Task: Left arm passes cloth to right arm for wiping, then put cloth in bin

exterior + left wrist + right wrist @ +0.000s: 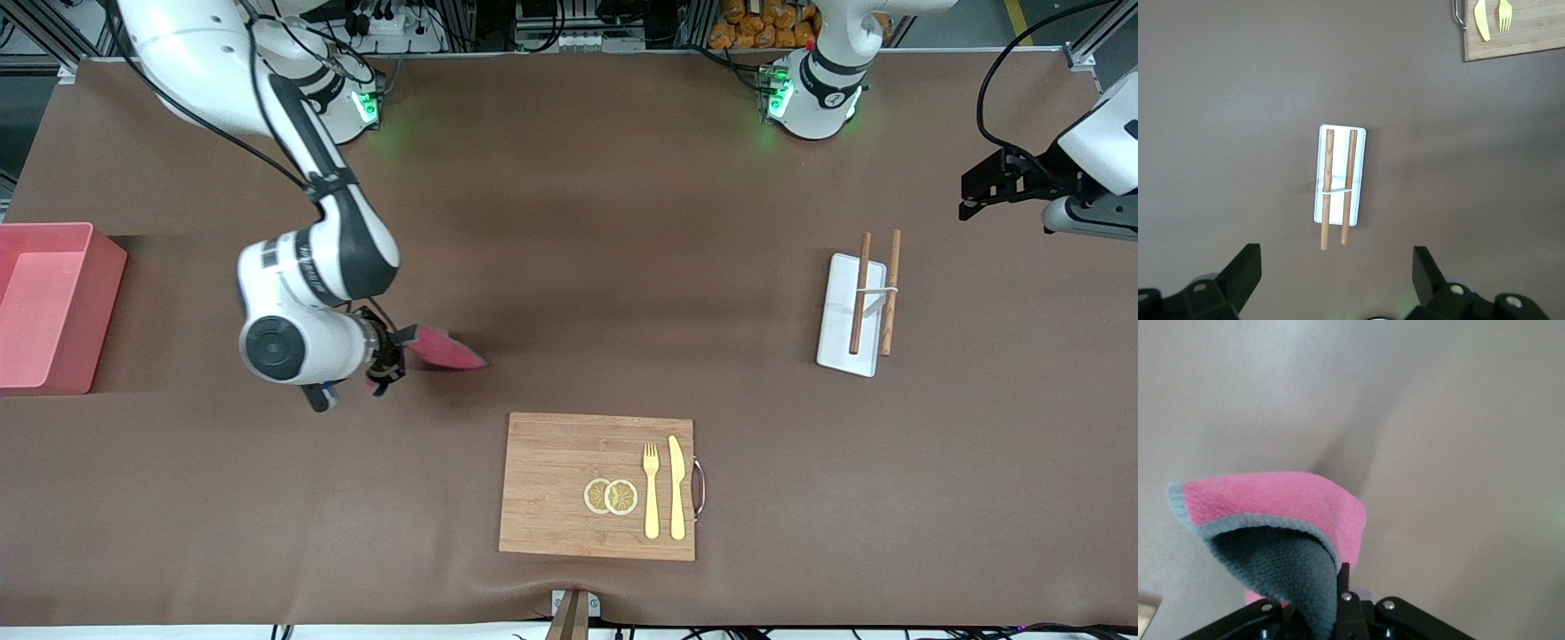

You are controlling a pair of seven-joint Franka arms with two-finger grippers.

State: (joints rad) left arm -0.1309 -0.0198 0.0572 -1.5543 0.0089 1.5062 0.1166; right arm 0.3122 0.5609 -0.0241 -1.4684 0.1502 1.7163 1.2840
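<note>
The cloth (pixel 442 348), crimson-pink on one face and dark grey on the other, sticks out of my right gripper (pixel 394 355), which is shut on its edge. It is low over the brown table, between the bin and the cutting board. In the right wrist view the cloth (pixel 1271 510) curls over the right gripper (pixel 1336 603), pink outside and grey inside. The pink bin (pixel 107 307) stands at the right arm's end of the table. My left gripper (pixel 967 197) waits open and holds nothing, above the left arm's end; its fingers (pixel 1245 275) stand wide apart.
A white tray (pixel 836 324) with two brown sticks lies near the left gripper, also seen as the tray (pixel 1339 160). A wooden cutting board (pixel 551 484) with lemon slices, a yellow fork and a knife lies near the front edge.
</note>
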